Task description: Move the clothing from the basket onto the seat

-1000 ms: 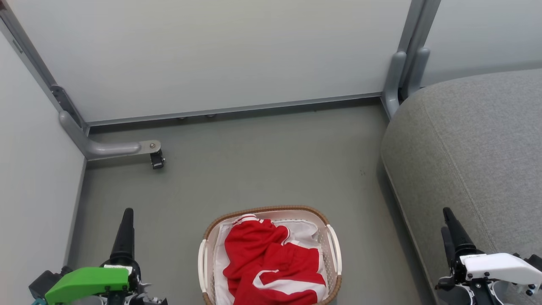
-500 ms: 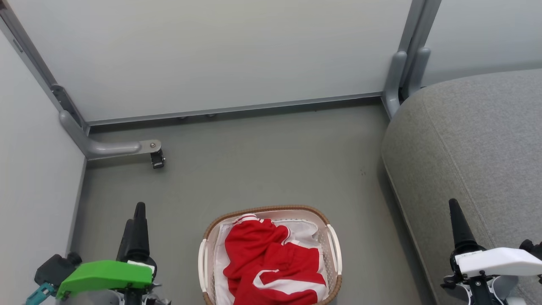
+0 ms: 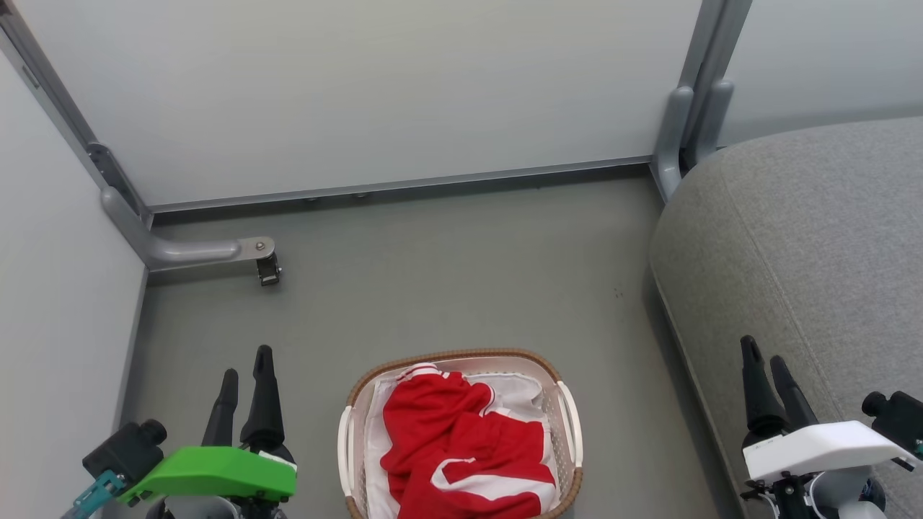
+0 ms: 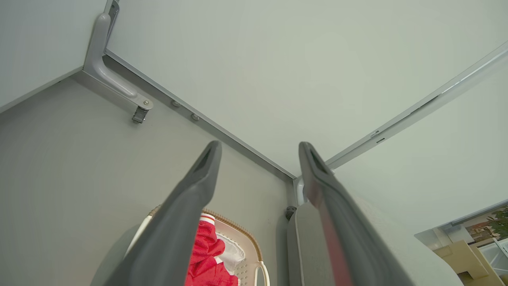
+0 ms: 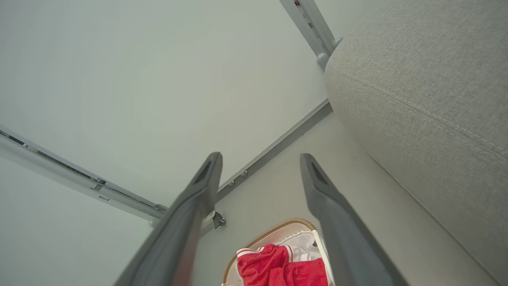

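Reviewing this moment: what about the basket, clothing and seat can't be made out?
- clothing: crumpled together, so the garment count is unclear; head view's bottom edge cuts its near end.
- basket: near rim cut by the same edge; in the left wrist view the left gripper covers part.
- seat: runs off the head view's right edge.

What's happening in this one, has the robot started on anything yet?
Not yet. The red clothing with white stripes lies heaped in the basket, which stands on the floor in front of the robot. The left gripper hangs open and empty to the basket's left. The right gripper hangs open and empty near the edge of the grey seat. Neither touches the clothing, and none of it is on the visible part of the seat.
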Motion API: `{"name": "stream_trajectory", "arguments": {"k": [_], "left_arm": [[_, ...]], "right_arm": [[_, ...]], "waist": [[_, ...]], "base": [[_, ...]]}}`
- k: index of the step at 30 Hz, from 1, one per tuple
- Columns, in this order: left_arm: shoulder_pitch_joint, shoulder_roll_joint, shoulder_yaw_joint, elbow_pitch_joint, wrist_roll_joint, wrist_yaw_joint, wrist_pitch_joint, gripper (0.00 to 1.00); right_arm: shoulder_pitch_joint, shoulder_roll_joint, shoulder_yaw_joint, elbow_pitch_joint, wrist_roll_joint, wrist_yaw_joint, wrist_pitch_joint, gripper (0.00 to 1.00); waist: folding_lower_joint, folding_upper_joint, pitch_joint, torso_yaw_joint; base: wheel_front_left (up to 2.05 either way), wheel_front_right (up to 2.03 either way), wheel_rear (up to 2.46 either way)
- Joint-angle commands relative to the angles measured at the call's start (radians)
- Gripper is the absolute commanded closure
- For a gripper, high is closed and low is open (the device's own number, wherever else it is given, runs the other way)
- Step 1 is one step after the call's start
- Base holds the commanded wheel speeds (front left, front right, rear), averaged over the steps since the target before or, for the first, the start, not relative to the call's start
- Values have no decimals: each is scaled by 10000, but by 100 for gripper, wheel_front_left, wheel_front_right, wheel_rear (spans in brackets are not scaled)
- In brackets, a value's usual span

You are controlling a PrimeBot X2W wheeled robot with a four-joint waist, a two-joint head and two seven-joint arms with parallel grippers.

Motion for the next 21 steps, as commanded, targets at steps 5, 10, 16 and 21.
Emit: {"name": "stream_trajectory", "arguments": {"k": [5,10,16,21], "left_arm": [[206,64,-154,-164,1011,74,-239,0],[312,69,-242,-138,1585,130,-374,0],[422,75,-329,-54,2323,169,-549,0],[502,79,-410,-6,2867,210,-667,0]], "right_arm": [[126,-68,191,-175,-1055,4,-248,0],[175,-73,364,-202,-1905,5,-392,0],[279,-82,465,-145,-2617,5,-551,0],[344,-88,489,-114,-3156,4,-683,0]], "waist": [[0,0,7,21],[0,0,-1,40],[0,0,-12,54],[0,0,-19,69]], "base": [[0,0,0],[0,0,0],[0,0,0],[0,0,0]]}}
